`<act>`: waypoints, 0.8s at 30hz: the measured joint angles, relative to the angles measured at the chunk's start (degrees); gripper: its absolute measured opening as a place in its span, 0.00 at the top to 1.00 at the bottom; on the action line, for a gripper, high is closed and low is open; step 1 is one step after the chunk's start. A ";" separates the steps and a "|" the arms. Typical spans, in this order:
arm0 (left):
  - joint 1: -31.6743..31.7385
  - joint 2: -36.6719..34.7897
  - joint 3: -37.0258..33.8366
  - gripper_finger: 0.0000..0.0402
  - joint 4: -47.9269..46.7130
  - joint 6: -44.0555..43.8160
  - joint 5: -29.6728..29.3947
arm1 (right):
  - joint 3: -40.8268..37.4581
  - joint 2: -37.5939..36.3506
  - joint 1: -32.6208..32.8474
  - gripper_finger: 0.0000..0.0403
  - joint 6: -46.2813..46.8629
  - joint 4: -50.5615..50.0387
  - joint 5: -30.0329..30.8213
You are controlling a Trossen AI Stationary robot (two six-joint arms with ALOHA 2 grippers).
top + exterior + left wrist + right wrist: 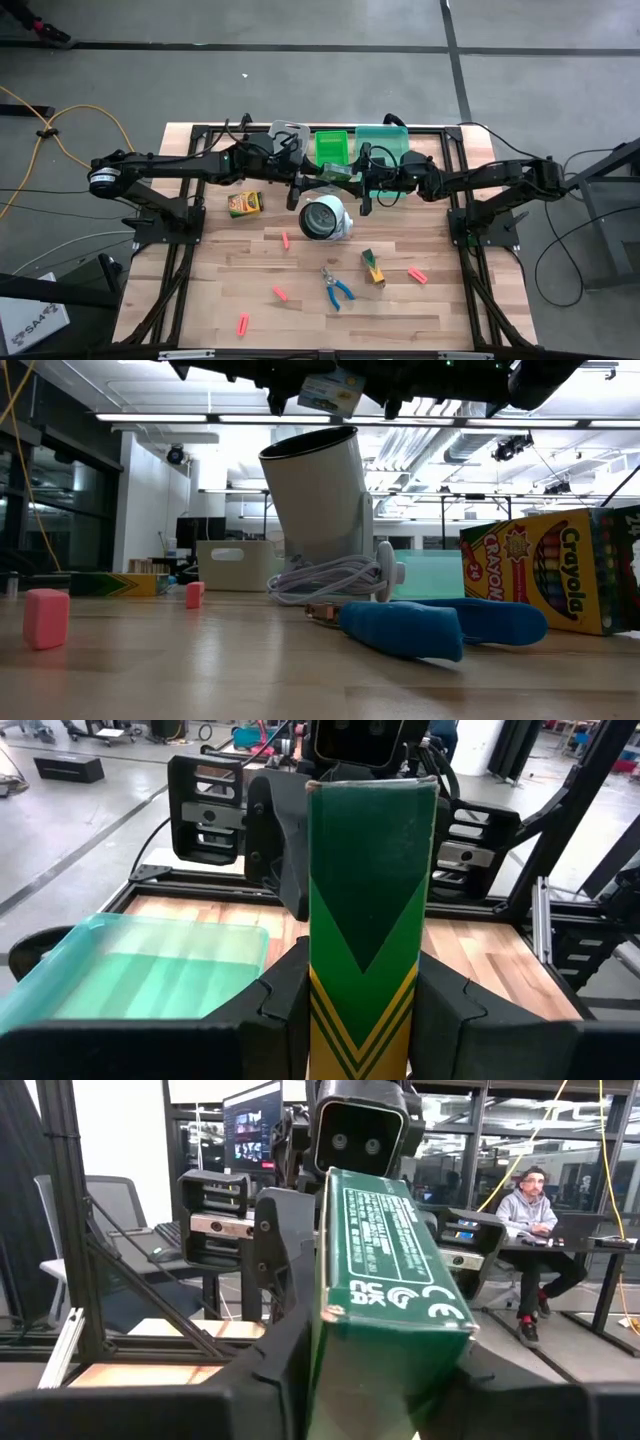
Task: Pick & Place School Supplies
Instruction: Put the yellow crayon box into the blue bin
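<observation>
One green-and-yellow cardboard crayon box was held in the air between the two arms, above the back part of the wooden tabletop, near the teal plastic bin. The left tool was closed on this box at both sides. The right tool stood around its other end, with both fingers against it. Another crayon box, blue-handled pliers and pink stubs lay on the tabletop.

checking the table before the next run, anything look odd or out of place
The round white device mid-table isn't a school supply and leans tilted on its coiled cable. One crayon box hangs in the air between both arms' fingers.
</observation>
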 joint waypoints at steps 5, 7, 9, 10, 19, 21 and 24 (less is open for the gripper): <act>0.00 0.00 0.00 0.73 0.01 -0.14 -0.01 | 0.00 0.00 0.00 0.70 -0.23 0.00 -0.06; 0.00 0.00 0.00 0.72 -0.01 -0.37 0.00 | 0.00 0.00 0.00 0.69 -0.43 -0.02 -0.10; 0.00 0.00 0.00 0.71 0.01 -0.07 -0.01 | 0.00 0.00 0.00 0.70 -0.50 0.00 -0.12; 0.00 0.00 0.00 0.70 0.01 0.44 -0.01 | 0.00 0.00 0.00 0.70 -0.58 0.00 -0.13; 0.00 -0.01 0.00 0.66 0.06 4.46 0.05 | 0.00 0.00 0.00 0.72 -0.76 -0.11 -1.10; 0.00 -0.04 0.04 0.64 0.21 5.27 0.08 | -0.02 0.00 0.00 0.73 -0.56 -0.39 -1.25; 0.00 -0.04 0.07 0.61 0.26 5.46 0.06 | -0.02 0.00 0.00 0.73 -0.62 -0.37 -1.33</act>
